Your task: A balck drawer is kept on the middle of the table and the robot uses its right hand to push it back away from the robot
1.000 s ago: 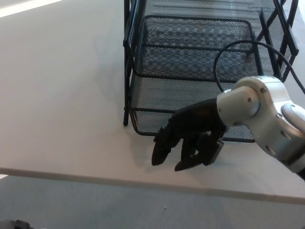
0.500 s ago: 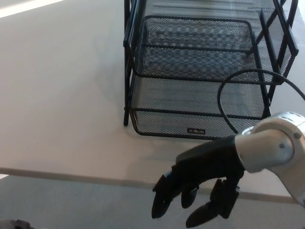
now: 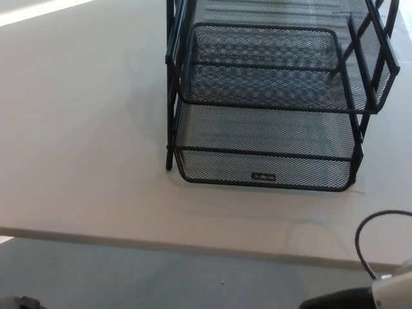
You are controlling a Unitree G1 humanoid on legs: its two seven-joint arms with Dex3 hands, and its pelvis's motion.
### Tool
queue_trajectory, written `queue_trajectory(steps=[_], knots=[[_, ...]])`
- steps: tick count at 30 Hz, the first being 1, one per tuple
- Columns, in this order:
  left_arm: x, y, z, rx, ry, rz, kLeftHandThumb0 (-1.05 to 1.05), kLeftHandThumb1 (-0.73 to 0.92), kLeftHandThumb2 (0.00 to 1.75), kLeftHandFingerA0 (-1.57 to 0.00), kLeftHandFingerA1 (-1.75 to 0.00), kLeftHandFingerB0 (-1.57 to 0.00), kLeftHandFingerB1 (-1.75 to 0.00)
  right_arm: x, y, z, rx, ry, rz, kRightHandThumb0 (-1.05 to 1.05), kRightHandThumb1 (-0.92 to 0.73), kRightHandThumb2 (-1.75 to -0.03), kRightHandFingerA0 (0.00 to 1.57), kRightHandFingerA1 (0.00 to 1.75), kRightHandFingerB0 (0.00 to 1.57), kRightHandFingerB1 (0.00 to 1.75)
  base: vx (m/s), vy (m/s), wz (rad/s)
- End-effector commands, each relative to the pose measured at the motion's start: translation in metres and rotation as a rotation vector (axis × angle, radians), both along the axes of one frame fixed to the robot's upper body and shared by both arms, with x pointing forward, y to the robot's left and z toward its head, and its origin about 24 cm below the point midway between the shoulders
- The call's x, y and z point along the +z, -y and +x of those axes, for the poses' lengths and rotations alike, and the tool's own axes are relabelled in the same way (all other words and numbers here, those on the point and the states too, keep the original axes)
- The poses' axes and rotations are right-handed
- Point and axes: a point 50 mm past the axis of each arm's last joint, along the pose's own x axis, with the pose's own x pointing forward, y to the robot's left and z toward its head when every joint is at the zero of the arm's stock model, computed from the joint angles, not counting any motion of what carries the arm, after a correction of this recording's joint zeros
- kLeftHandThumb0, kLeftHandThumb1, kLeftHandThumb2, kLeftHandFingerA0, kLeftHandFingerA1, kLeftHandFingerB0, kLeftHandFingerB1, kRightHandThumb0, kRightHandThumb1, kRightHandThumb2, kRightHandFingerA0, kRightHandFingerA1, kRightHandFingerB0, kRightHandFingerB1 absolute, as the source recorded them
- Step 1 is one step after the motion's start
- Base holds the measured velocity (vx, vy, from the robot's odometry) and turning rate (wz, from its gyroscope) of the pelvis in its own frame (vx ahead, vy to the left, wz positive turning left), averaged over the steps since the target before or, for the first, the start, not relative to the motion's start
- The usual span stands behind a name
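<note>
Right hand [image 3: 335, 301] dropped to frame's bottom corner, fingers unseen | drawer [image 3: 265, 96] well ahead | we'd probably re-approach its front rim squarely.

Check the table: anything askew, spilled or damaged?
Nothing stands out. The black mesh drawer rack sits flat and upright on the table, its trays empty and unbent, nothing spilled. Only a sliver of the right arm and its cable shows at the bottom right corner.

drawer rack [image 3: 270, 103] cut off at top edge, right hand [image 3: 335, 301] mostly below frame
</note>
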Motion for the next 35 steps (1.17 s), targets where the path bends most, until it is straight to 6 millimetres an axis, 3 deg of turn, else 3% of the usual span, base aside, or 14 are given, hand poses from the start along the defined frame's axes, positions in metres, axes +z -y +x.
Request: queue_trajectory(steps=[1, 10, 11, 12, 13, 24, 29, 33, 35], knots=[[0.003, -0.01, -0.005, 0.017, -0.004, 0.016, -0.56, 0.75, 0.63, -0.48, -0.38, -0.32, -0.32, -0.063, 0.033, -0.012, -0.196, 0.119, -0.182, -0.49, -0.79, -0.64, 0.46, 0.39, 0.33, 0.32, 0.0, 0.0, 0.0], [0.003, -0.01, -0.005, 0.015, -0.004, 0.023, -0.56, 0.75, 0.63, -0.49, -0.38, -0.32, -0.32, -0.093, 0.064, -0.018, -0.362, 0.255, -0.301, -0.46, -0.79, -0.63, 0.54, 0.45, 0.38, 0.35, 0.0, 0.0, 0.0], [0.003, -0.011, -0.005, 0.016, -0.004, 0.023, -0.56, 0.75, 0.63, -0.51, -0.39, -0.33, -0.33, -0.095, 0.07, -0.017, -0.388, 0.29, -0.328, -0.5, -0.65, -0.9, 0.52, 0.57, 0.36, 0.49, 0.0, 0.0, 0.0], [0.003, -0.011, -0.005, 0.016, -0.004, 0.023, -0.56, 0.75, 0.63, -0.51, -0.39, -0.33, -0.33, -0.095, 0.072, -0.016, -0.399, 0.305, -0.339, -0.5, -0.65, -0.9, 0.52, 0.57, 0.36, 0.49, 0.0, 0.0, 0.0], [0.003, -0.011, -0.005, 0.018, -0.003, 0.023, -0.56, 0.75, 0.63, -0.51, -0.39, -0.33, -0.32, -0.096, 0.075, -0.015, -0.419, 0.313, -0.333, -0.42, -0.77, -0.63, 0.61, 0.49, 0.42, 0.37, 0.0, 0.0, 0.0], [0.003, -0.011, -0.006, 0.023, -0.006, 0.02, -0.57, 0.72, 0.63, -0.48, -0.38, -0.31, -0.32, -0.102, 0.104, -0.005, -0.55, 0.36, -0.404, -0.4, -0.76, -0.62, 0.64, 0.5, 0.48, 0.4, 0.0, 0.0, 0.0], [0.003, -0.012, -0.008, 0.021, -0.005, 0.021, -0.57, 0.72, 0.63, -0.46, -0.38, -0.32, -0.32, -0.115, 0.126, 0.001, -0.567, 0.366, -0.545, -0.44, -0.76, -0.63, 0.68, 0.5, 0.52, 0.41, 0.0, 0.0, 0.0], [0.002, -0.012, -0.008, 0.018, -0.004, 0.026, -0.56, 0.72, 0.63, -0.47, -0.38, -0.33, -0.33, -0.126, 0.136, 0.0, -0.621, 0.301, -0.571, -0.42, -0.75, -0.62, 0.69, 0.54, 0.55, 0.43, 0.0, 0.0, 0.0], [0.001, -0.012, -0.009, 0.026, -0.007, 0.02, -0.57, 0.72, 0.62, -0.47, -0.38, -0.31, -0.32, -0.134, 0.139, 0.002, -0.634, 0.235, -0.602, -0.43, -0.77, -0.63, 0.7, 0.48, 0.61, 0.45, 0.0, 0.0, 0.0]])
